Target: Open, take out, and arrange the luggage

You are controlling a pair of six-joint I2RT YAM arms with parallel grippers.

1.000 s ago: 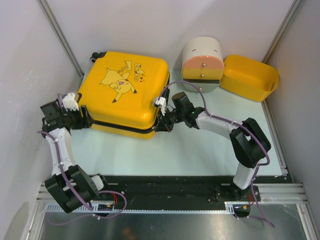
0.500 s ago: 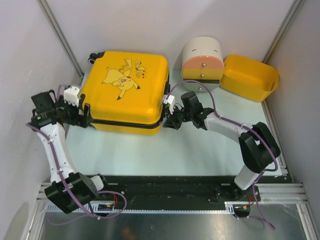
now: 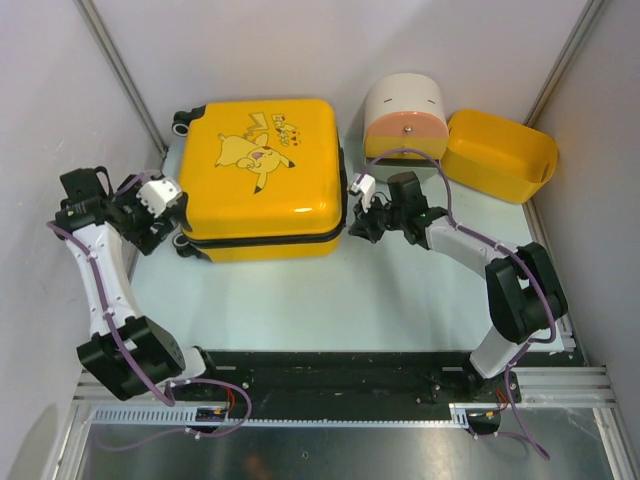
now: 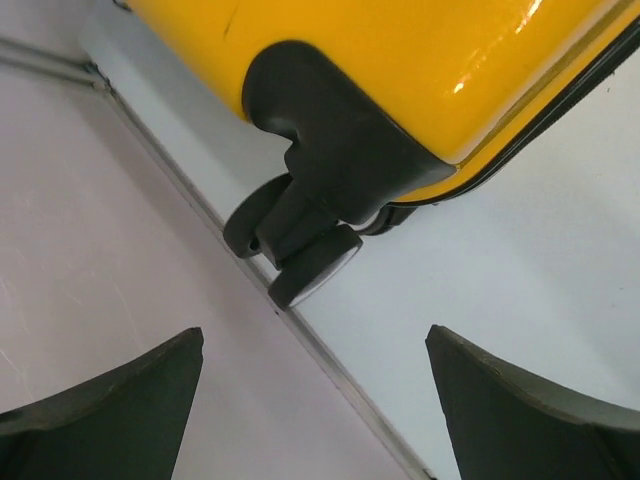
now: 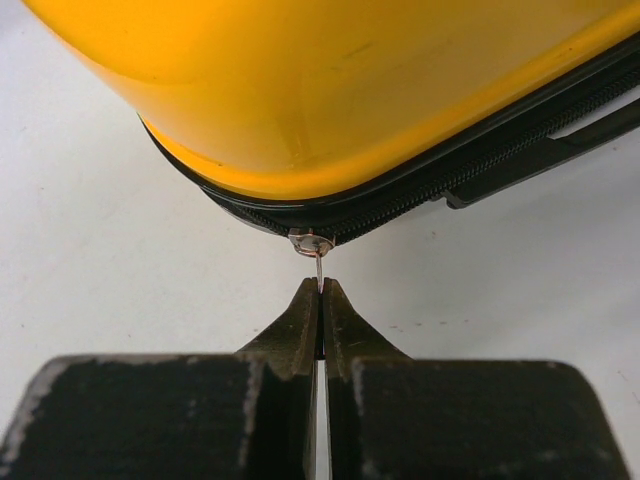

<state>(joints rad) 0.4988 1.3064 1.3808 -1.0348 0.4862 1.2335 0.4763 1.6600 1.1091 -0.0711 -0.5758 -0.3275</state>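
Right now the right gripper (image 5: pixel 320 298) has its fingers pressed together on the thin metal zipper pull (image 5: pixel 319 272), at the right near corner of the luggage (image 3: pixel 262 180). The left gripper (image 4: pixel 312 352) is spread wide and holds nothing. It points at a black wheel (image 4: pixel 312 266) on the case's left near corner and seems just short of touching it, though the view does not settle that. The luggage lies flat and zipped shut, print upward, at the far left of the table (image 3: pixel 400 300). A cream-and-orange drawer cabinet (image 3: pixel 404 118) and a yellow bin (image 3: pixel 497 155) stand to its right.
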